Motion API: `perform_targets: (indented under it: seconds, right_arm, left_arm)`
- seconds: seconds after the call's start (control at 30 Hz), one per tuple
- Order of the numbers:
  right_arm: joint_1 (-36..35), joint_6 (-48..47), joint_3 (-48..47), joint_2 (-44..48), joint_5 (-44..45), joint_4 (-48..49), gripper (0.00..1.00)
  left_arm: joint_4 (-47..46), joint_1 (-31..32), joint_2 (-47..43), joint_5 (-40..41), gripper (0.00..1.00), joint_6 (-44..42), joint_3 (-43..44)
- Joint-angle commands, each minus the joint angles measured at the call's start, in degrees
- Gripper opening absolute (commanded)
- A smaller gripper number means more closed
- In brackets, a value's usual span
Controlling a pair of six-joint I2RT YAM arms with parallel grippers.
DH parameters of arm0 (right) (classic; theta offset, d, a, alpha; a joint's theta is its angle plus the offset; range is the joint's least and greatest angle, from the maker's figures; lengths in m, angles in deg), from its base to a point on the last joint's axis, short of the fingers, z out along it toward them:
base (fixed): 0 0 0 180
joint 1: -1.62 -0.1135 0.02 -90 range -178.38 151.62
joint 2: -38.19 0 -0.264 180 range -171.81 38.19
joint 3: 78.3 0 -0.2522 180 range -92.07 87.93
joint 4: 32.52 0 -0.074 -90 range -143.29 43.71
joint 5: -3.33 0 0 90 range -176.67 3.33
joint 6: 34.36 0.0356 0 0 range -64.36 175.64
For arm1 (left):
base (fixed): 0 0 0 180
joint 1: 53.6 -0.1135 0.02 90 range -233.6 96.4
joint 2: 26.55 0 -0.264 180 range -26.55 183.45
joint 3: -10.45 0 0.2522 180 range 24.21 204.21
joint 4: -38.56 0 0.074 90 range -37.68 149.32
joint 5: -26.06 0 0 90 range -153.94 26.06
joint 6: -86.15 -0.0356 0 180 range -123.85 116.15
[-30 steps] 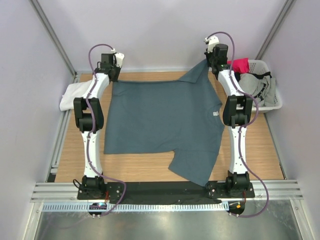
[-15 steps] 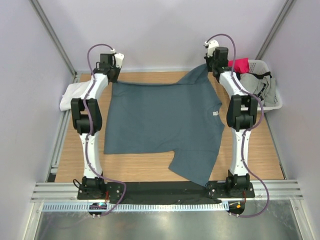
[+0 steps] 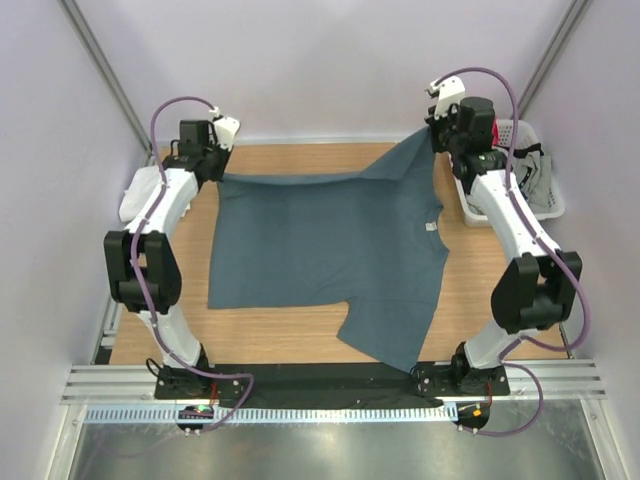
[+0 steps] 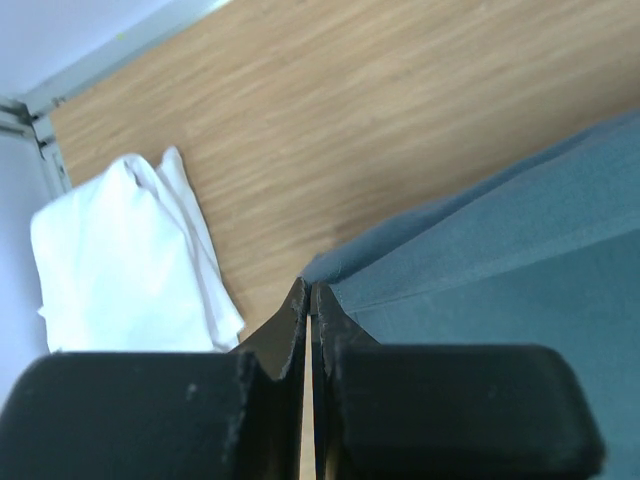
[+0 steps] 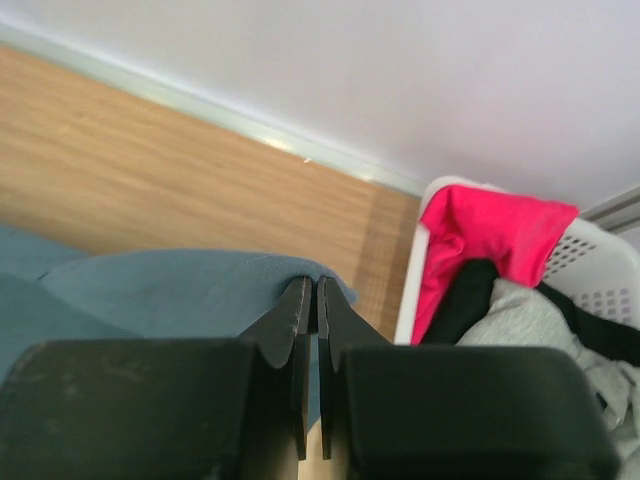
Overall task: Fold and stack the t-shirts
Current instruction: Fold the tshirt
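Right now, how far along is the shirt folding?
Early. Done: the white shirt looks folded at the table's far left edge. In hand: the blue shirt lies spread out, unfolded, with the left gripper and right gripper each shut on its far edge. Left: fold the blue shirt and stack it with the white one. The basket on the right holds more clothes.

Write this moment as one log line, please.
left gripper: shut on slate-blue t-shirt far-left corner | right gripper: shut on its far sleeve | white t-shirt: lying far left | fold: just begun
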Motion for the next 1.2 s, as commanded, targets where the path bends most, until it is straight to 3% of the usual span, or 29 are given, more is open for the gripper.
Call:
perform_targets:
  seconds: [0.0, 0.33, 0.5, 0.97, 1.17]
  right_arm:
    - [-1.7, 1.1, 5.5, 6.3, -1.1, -2.6, 0.01]
    - [-2.7, 2.4, 17.7, 20.2, -0.6, -8.2, 0.01]
    - [-3.2, 2.6, 23.0, 24.2, -1.0, -9.5, 0.01]
    - [-4.7, 2.0, 30.3, 20.9, -3.4, -7.7, 0.01]
    - [-4.9, 1.7, 31.6, 19.2, -1.9, -5.6, 0.01]
  left_arm:
    - [-2.0, -0.2, -5.2, -1.9, 0.00, -1.0, -4.1]
    - [-1.4, -0.1, -15.5, -2.2, 0.00, -0.1, -17.9]
    - [0.5, -0.1, -16.2, -2.4, 0.00, 1.0, -21.1]
    - [5.9, -0.1, -6.8, -1.4, 0.00, 3.6, -19.9]
    - [8.6, -0.2, -4.2, 0.8, 0.06, 5.4, -18.2]
